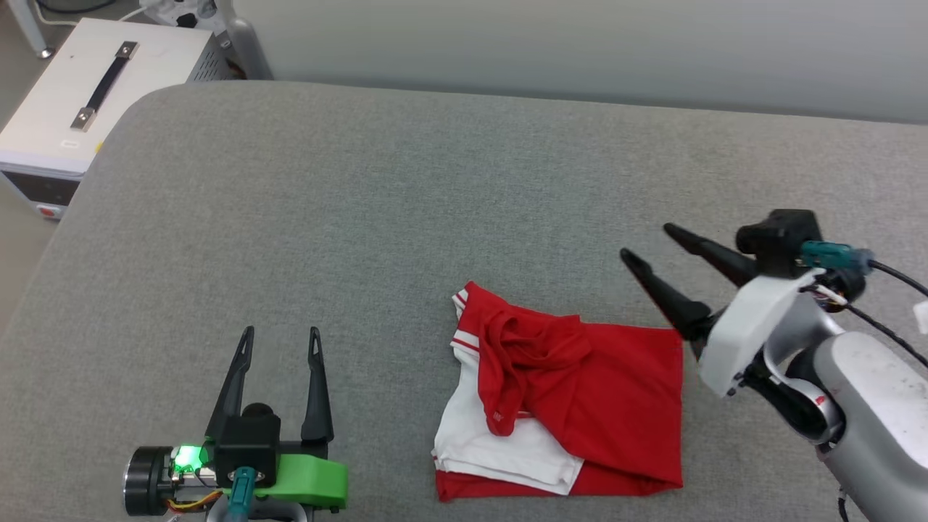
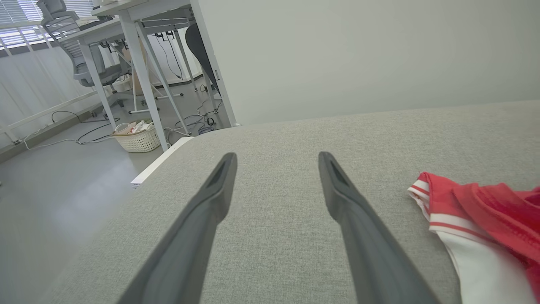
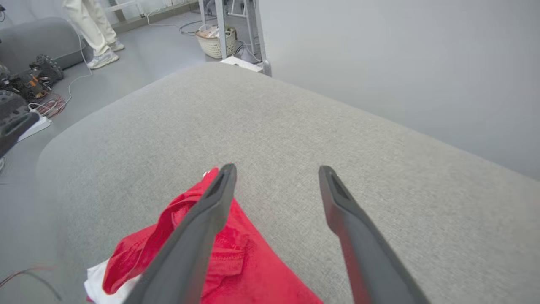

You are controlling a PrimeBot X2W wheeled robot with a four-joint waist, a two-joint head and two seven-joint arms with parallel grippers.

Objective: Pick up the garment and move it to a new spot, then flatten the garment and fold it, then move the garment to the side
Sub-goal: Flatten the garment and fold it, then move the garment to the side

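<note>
garment (image 1: 580, 391) rumpled on grey pad (image 1: 362, 217); r wrist view: person's legs (image 3: 92, 23)

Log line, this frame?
garment: roughly folded, on grey surface | left gripper: jaws open, empty | right gripper: jaws open, empty, beside garment

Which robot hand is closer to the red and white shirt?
Right. The right gripper is just beside the right edge of the folded red-and-white fabric shirt; the left gripper is well off to its left.

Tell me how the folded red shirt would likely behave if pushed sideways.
Probably floppy: the shirt lies in soft creases, so its layers may bunch or unfold. Likely light, being thin cloth. It may drag on the textured cushion.
</note>
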